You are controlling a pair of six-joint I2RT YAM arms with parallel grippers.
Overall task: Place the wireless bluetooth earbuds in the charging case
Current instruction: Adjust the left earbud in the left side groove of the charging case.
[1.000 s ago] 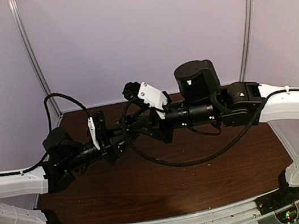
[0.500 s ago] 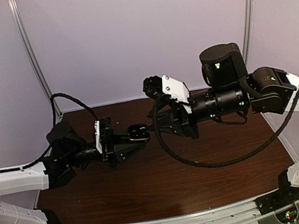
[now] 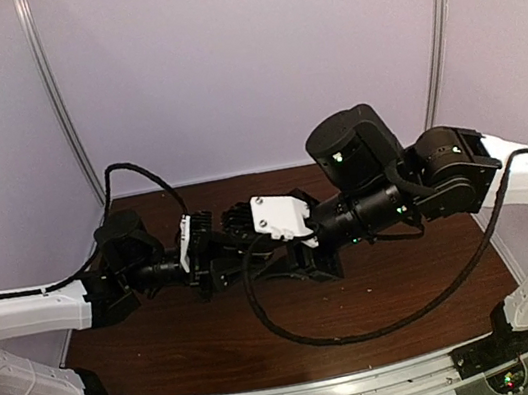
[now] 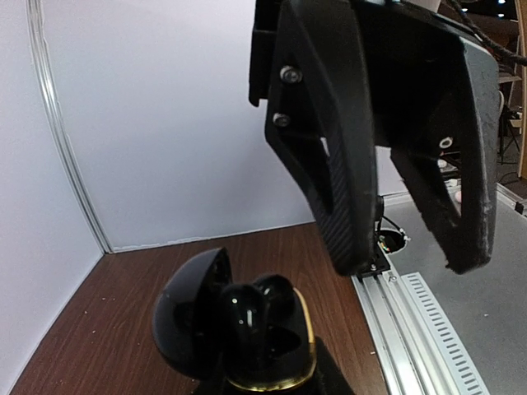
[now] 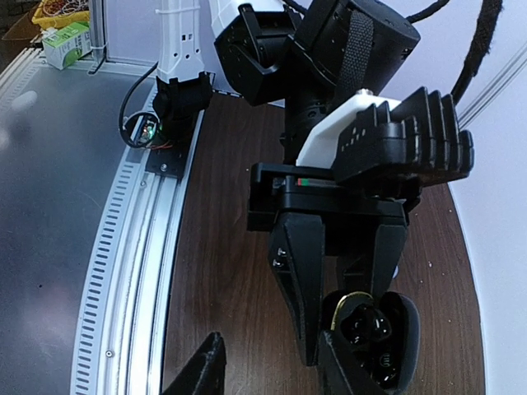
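Left wrist view: the open black charging case (image 4: pixel 188 319) holds two black earbuds (image 4: pixel 249 311) in its wells. The left gripper (image 5: pixel 342 325) is clamped on the case. The right gripper (image 4: pixel 412 257) hangs above it, fingers apart and empty. Recommend a square descent, a light press on the buds, and the case held level.

Charging case (image 4: pixel 193 325): glossy black, thin gold band at rim. Earbuds (image 4: pixel 247 317): glossy black. Table (image 4: pixel 99 346): dark reddish-brown wood grain. Left gripper (image 5: pixel 339 329), right gripper (image 4: pixel 408 259): matte black. Arms (image 3: pixel 31 318): white, black joints. Walls (image 3: pixel 241 59): pale lavender-white. Rail (image 3: pixel 307 393): silver-grey, slotted.
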